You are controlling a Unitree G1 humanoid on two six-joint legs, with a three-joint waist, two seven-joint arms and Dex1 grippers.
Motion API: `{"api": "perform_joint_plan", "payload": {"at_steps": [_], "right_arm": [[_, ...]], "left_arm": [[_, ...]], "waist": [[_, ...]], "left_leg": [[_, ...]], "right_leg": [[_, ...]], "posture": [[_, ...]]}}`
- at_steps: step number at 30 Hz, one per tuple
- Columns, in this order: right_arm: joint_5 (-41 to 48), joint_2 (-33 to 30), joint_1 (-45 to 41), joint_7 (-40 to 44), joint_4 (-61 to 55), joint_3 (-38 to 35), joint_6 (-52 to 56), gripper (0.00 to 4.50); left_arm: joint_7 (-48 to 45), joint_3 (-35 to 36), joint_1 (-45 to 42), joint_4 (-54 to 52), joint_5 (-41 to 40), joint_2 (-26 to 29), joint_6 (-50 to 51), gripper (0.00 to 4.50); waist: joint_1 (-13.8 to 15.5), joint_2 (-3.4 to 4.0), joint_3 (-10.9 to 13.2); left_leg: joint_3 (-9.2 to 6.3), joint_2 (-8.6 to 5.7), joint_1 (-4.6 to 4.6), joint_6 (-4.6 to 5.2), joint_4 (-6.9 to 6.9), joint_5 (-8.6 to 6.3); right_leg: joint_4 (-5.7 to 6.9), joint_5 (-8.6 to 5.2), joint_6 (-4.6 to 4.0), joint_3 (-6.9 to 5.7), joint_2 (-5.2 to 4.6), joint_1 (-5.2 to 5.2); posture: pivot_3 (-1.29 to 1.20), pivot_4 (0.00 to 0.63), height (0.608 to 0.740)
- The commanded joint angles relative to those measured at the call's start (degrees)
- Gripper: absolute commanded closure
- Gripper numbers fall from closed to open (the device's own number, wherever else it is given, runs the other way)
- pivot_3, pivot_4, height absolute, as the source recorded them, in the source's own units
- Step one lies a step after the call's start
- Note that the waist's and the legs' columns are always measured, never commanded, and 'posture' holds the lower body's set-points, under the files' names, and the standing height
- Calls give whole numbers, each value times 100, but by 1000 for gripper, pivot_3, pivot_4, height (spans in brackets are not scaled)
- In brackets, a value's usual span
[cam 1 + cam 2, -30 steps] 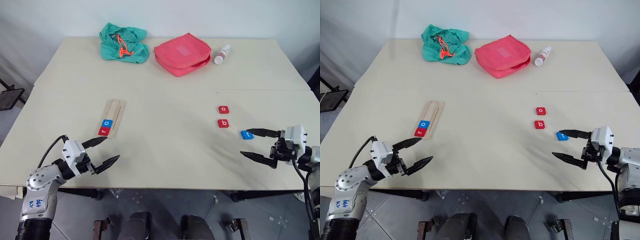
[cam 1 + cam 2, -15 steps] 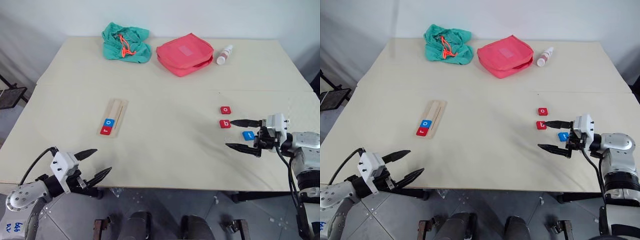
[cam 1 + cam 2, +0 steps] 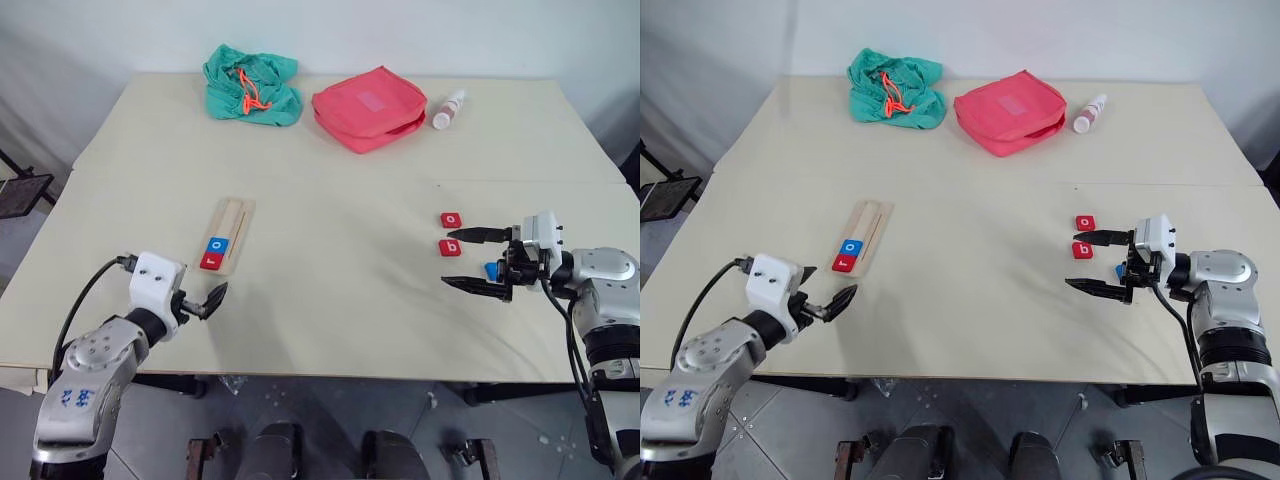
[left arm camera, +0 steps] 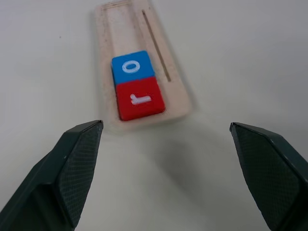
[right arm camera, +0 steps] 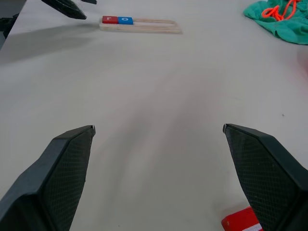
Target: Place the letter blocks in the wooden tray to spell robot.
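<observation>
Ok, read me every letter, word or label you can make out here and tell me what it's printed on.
"r": red block at the wooden tray's near end.
"o": blue block next to it.
"o": loose red block.
"b": loose red block.
Blue block: letter hidden.
Small bottle's label: too small.

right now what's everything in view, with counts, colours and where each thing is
cream table: 1, under everything
long pale wooden tray: 1, left of centre
red r tile and blue o tile: 1 each, touching, at tray's near end
red o tile, red b tile: 1 each, loose at right
blue tile: 1, between right gripper's fingers, letter hidden
green cloth bag: 1, far left
red zippered pouch: 1, far centre
small white bottle: 1, lying beside pouch
left gripper: open, near tray
right gripper: open, beside b tile
</observation>
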Motion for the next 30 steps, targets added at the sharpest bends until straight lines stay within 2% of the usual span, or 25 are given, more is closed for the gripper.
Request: {"api": "perform_joint_plan", "payload": {"at_steps": [1,4,10,14,30], "right_arm": [[149,-68,19,381,-129,-16,49,47],[151,-86,40,381,-132,2,51,47],[198,-105,139,381,-218,1,66,47],[399,-127,180,381,-300,29,115,47],[668,-191,117,381,27,-57,374,47]], "left_arm": [[390,6,-399,-41,116,-118,558,0],[570,20,-743,131,138,-308,737,0],[583,-249,-1192,563,303,-311,983,0],[757,-290,-1486,723,340,-419,1489,0],[767,-584,-1712,789,457,-484,2334,0]], "waist": [[-4,0,0],[-10,0,0],[-10,-1,0],[-5,-2,1],[-1,-2,1]], "left_leg": [[1,-2,0,0,0,0],[0,-1,-1,-1,-3,-1],[0,-1,-2,-1,-3,-1],[-2,-1,-7,-1,6,-1],[-5,-3,-7,-1,7,-1]], "right_leg": [[0,0,0,1,0,0],[1,0,0,0,0,-3],[1,0,0,0,2,-4],[3,0,0,0,2,-5],[6,0,0,0,1,-3]], "posture": [[0,150,740],[0,150,740],[0,150,740],[0,150,740],[0,150,740]]}}
